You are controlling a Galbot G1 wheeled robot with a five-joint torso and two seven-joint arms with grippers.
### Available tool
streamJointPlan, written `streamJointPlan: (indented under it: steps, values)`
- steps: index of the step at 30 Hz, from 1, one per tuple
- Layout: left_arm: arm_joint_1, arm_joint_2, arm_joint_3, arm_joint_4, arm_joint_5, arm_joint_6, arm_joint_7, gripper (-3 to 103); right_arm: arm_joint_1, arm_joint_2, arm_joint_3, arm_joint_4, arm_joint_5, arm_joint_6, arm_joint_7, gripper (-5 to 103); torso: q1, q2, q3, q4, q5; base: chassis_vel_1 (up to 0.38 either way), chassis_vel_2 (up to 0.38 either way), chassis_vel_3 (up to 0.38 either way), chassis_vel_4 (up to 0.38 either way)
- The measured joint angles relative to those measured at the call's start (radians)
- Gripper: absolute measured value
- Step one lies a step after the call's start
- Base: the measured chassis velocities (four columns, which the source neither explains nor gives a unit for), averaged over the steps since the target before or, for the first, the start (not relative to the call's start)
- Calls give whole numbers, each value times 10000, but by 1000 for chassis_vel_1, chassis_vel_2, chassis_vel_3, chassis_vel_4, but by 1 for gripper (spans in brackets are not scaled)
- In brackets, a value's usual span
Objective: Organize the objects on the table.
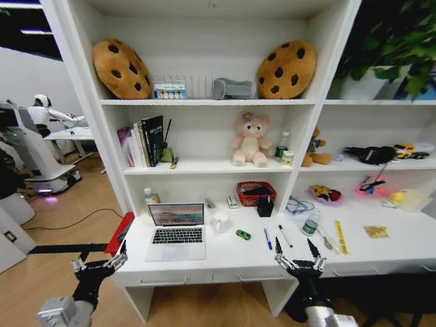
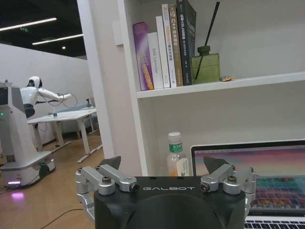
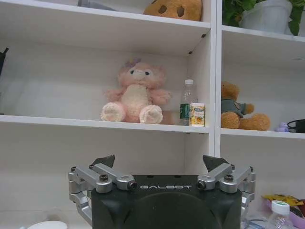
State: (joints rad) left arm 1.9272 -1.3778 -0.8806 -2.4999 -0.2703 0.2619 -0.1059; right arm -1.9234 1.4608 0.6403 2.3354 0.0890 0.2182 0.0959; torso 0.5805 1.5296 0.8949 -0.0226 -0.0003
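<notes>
silver, slim and open, the laptop (image 1: 177, 231) sits on the white counter (image 1: 231, 262) just beyond the left tool (image 1: 99, 265), while the right tool (image 1: 298, 257) hovers near the blue pen (image 1: 268, 238), both spread wide and empty.

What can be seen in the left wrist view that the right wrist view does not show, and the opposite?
Left wrist view: the left gripper with jaws open, an open laptop, an orange bottle, a row of books, a green diffuser, and another robot in the room behind.

Right wrist view: the right gripper with jaws open, a pink bear, a brown bear, a green-label bottle and a cookie cushion.

Both share the white shelf unit behind the table.
</notes>
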Motion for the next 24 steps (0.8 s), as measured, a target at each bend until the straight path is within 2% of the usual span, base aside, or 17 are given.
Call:
streamJointPlan:
  steps: [3, 4, 7, 8, 10, 11, 14, 15, 16, 18, 19, 22, 24]
  values:
    - [-33, 292, -73, 0, 19, -55, 67, 98, 67, -149, 83, -67, 8, -105, 110, 100, 3, -2, 1, 1, 4, -118, 130, 11, -17]
    - [-37, 406, -109, 0, 11, -76, 79, 95, 88, -188, 108, -91, 34, -130, 144, 100, -1, -1, 1, 1, 3, -98, 53, -3, 24]
    - [-129, 1096, -299, 109, -3, -255, 130, 97, 228, -440, 214, -280, 166, -254, 212, 100, -26, 11, -7, 2, 5, 25, -6, -11, 32]
    - [-129, 1096, -299, 109, -3, -255, 130, 97, 228, -440, 214, -280, 166, -254, 212, 100, -26, 11, -7, 2, 5, 76, -59, -62, 48]
    - [-414, 1788, -358, 528, -9, -288, 138, 98, 358, -591, 244, -597, 165, -302, 219, 100, -30, 14, -8, 1, 3, 70, -81, -75, 71]
    - [-414, 1788, -358, 528, -9, -288, 138, 98, 358, -591, 244, -597, 165, -302, 219, 100, -30, 14, -8, 1, 3, 64, -102, -75, 69]
    - [-1080, 2859, -350, 1203, -102, -400, 321, 101, 442, -682, 271, -897, 112, -310, 220, 100, -29, 13, -8, 3, 1, 28, -36, -33, 32]
    - [-1518, 3499, -285, 1664, -303, -555, 530, 98, 482, -704, 284, -995, 112, -316, 239, 100, -24, 10, -6, 3, 0, 0, 0, 0, 0]
    - [-1518, 3499, -285, 1664, -303, -555, 530, 98, 482, -704, 284, -995, 112, -316, 239, 100, -24, 10, -6, 3, 0, 0, 0, 0, 0]
    - [-2324, 4603, -105, 2512, -673, -712, 686, 96, 565, -771, 330, -1117, 121, -351, 266, 100, -13, 5, -2, 0, -1, 0, 0, 0, 0]
    - [-2324, 4603, -105, 2512, -673, -712, 686, 96, 565, -771, 330, -1117, 121, -351, 266, 100, -13, 5, -2, 0, -1, 0, 0, 0, 0]
    - [-3589, 6423, 209, 3936, -852, -842, 982, 100, 653, -946, 461, -1204, 154, -447, 404, 100, -9, 2, -1, -1, 3, 0, 0, 0, 0]
    - [-3809, 6665, 333, 4140, -825, -895, 999, 100, 641, -968, 499, -1212, 166, -457, 414, 100, -9, 3, -1, 1, 3, 0, 0, 0, 0]
